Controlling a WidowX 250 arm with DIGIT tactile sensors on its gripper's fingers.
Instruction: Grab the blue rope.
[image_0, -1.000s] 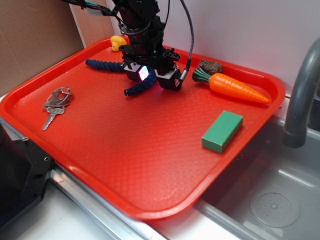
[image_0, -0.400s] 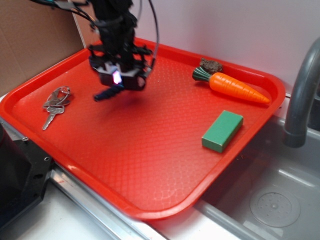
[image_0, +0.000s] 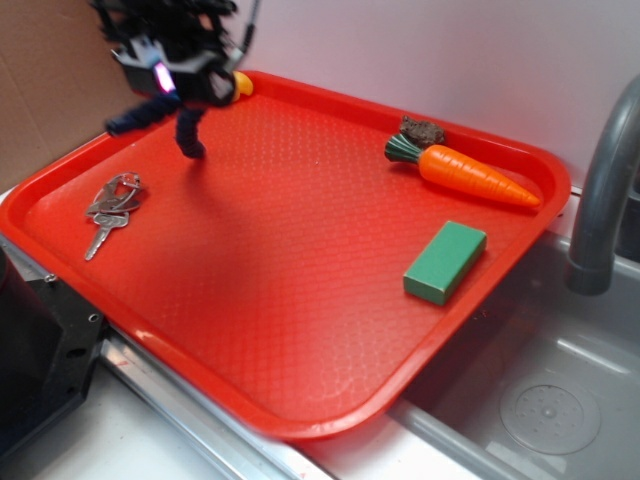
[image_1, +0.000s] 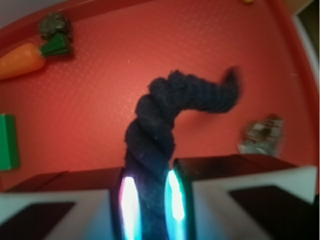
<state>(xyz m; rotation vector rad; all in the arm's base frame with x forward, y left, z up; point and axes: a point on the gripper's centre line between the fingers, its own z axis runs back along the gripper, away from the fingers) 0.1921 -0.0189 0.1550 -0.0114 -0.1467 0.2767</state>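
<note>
Gripper (image_1: 149, 200) clamped on blue rope (image_1: 165, 120), cord's long axis running out from between the jaws, ends dangling above red tray (image_0: 300, 300).

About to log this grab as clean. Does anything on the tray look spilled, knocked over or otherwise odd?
Nothing stands out. The thick dark navy twisted rope is pinched between the gripper jaws, above the red plastic tray, both ends dangling. The orange toy carrot, green rectangular block and metal key bunch lie undisturbed.

Gripper (image_0: 165, 75) motion-blurred; blue rope (image_1: 160, 125) end blurred; keys (image_1: 261, 135) indistinct.
</note>
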